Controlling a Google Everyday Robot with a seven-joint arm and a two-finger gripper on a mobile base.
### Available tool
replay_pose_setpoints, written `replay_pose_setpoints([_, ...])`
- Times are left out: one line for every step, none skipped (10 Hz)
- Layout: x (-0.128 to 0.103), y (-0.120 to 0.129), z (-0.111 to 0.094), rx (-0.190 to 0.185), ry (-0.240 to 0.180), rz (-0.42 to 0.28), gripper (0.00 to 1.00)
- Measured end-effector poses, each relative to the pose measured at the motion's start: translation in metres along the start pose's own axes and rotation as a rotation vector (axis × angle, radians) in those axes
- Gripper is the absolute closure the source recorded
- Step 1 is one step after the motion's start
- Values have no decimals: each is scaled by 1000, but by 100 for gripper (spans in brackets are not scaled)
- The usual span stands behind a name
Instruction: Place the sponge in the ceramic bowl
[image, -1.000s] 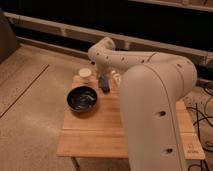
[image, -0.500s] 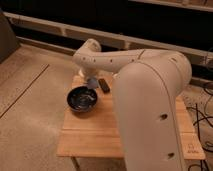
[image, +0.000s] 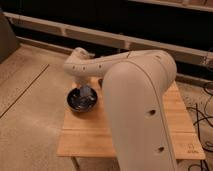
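The ceramic bowl (image: 81, 103), dark and glossy, sits on the left part of the wooden table (image: 85, 134). My gripper (image: 85, 94) hangs down from the arm's end straight over the bowl's inside. A small pale blue block, the sponge (image: 86, 91), shows at the gripper well above the bowl's floor and looks held between the fingers. My large white arm (image: 135, 100) crosses the middle of the view and hides the table's centre.
The table's near edge and left corner (image: 64, 150) border bare floor. Black cables (image: 202, 117) lie on the floor to the right. A dark wall with a pale ledge (image: 45, 27) runs behind the table.
The arm has swung left from the back of the table and lowered, bringing the gripper and the sponge from beside the bowl to over its inside.
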Motion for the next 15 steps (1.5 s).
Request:
replay_pose_setpoints([4,5,7,1,15,-5,100])
replay_pose_setpoints([8,9,18,6,40,-15,100])
replay_pose_setpoints([10,12,24,9,54,-24,100])
replay_pose_setpoints([12,15,36,9,75,-40,100])
replay_pose_setpoints([15,13,44,10,97,-48,100])
replay_pose_setpoints([16,12,50,8,112,-48,100])
replay_pose_setpoints([17,10,58,-2,134,-42,100])
replay_pose_setpoints([17,9,63,-8,144,-38,100])
replay_pose_setpoints([17,8,72,-18,167,-32,100])
replay_pose_setpoints([18,9,77,-28,183,-29,100])
replay_pose_setpoints([17,10,81,-34,192,-29,100])
replay_pose_setpoints([15,12,86,-45,202,-26,98])
replay_pose_setpoints([14,13,87,-49,208,-25,93])
replay_pose_setpoints([13,13,89,-52,214,-24,83])
replay_pose_setpoints([10,14,90,-58,216,-23,69])
